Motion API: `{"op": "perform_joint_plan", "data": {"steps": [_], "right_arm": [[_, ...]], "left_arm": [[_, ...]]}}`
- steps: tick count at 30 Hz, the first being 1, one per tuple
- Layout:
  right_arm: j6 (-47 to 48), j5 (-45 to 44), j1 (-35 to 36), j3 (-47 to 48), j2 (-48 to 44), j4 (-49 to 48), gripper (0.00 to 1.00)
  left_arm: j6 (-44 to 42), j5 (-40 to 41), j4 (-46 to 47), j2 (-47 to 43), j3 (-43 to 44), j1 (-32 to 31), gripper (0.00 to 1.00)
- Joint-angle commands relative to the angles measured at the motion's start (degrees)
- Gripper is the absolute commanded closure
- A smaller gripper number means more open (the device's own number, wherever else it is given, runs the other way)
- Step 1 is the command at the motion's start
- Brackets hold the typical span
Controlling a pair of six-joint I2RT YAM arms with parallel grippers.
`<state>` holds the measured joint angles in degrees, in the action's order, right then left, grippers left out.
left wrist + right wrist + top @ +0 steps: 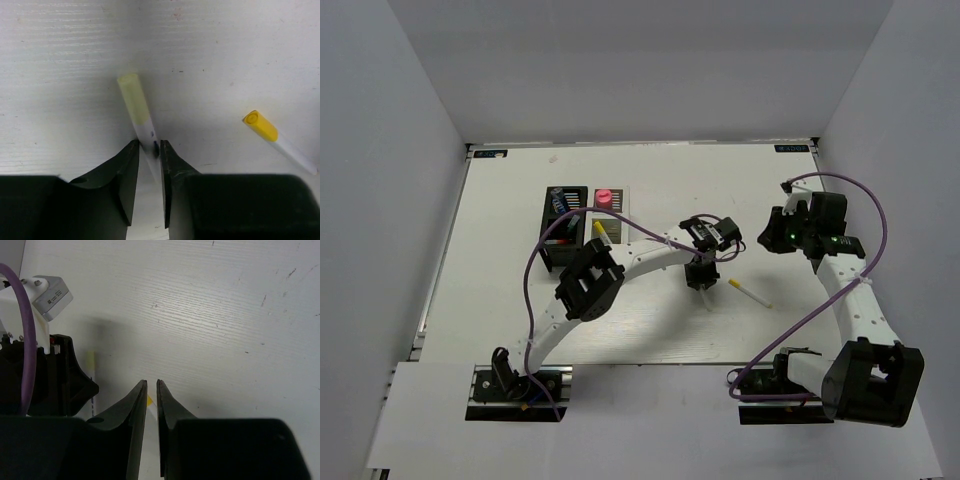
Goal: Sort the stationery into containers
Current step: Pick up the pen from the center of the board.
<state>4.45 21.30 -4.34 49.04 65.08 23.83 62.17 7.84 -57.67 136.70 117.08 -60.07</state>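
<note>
At lower centre of the left wrist view, the left gripper (149,146), its jaws nearly closed, is closing on the white end of a yellow-tipped stick (135,100), while a second stick (262,127) lies apart at right.

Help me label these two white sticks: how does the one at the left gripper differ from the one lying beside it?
Grip: the first stick is between the closing jaws of the left gripper, not yet gripped; the other stick lies free on the table.
Tip colour: the first stick's tip is a pale, washed-out yellow; the other stick's is a bright, solid yellow.
Both are thin white sticks with one yellow end.
</note>
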Motion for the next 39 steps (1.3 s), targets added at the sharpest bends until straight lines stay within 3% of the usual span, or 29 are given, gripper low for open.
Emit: {"op": "perform_joint_plan", "data": {"steps": [1, 6, 8, 12, 20, 26, 39], "right_arm": [[-1.02, 1.73, -0.58, -0.70, -1.09, -1.42, 0.80], [-1.20, 2.61, -0.85, -0.70, -1.01, -1.07, 0.80], [-1.28, 2.78, -0.93, -0.87, -1.36, -1.16, 0.80], [-1.46, 3.22, -1.02, -0.87, -1.18, -1.07, 0.80], [-1.64, 3.75, -1.11, -0.78, -1.27, -0.98, 0.80], [-1.72, 4.01, -1.20, -0.78, -1.36, -0.81, 0.80], [-1.64, 4.10, -1.29, -0.96, -1.36, -0.37, 0.80]], "left_arm": [[-2.22, -1.77, -2.36, 3.04, -2.46, -0.31, 0.66], [-2.76, -1.77, -2.36, 0.95, -9.56, -0.31, 0.68], [-3.28, -1.77, -1.05, 0.41, -11.95, -0.31, 0.65], [-3.89, -1.24, 0.10, -1.18, -16.62, -0.31, 0.48], [-5.04, 0.77, -1.04, -0.03, -17.23, -0.31, 0.45], [-6.80, 1.83, -3.24, 3.03, -11.79, 0.22, 0.56], [-12.16, 7.18, -9.04, 8.93, -1.42, 0.75, 0.54]]}}
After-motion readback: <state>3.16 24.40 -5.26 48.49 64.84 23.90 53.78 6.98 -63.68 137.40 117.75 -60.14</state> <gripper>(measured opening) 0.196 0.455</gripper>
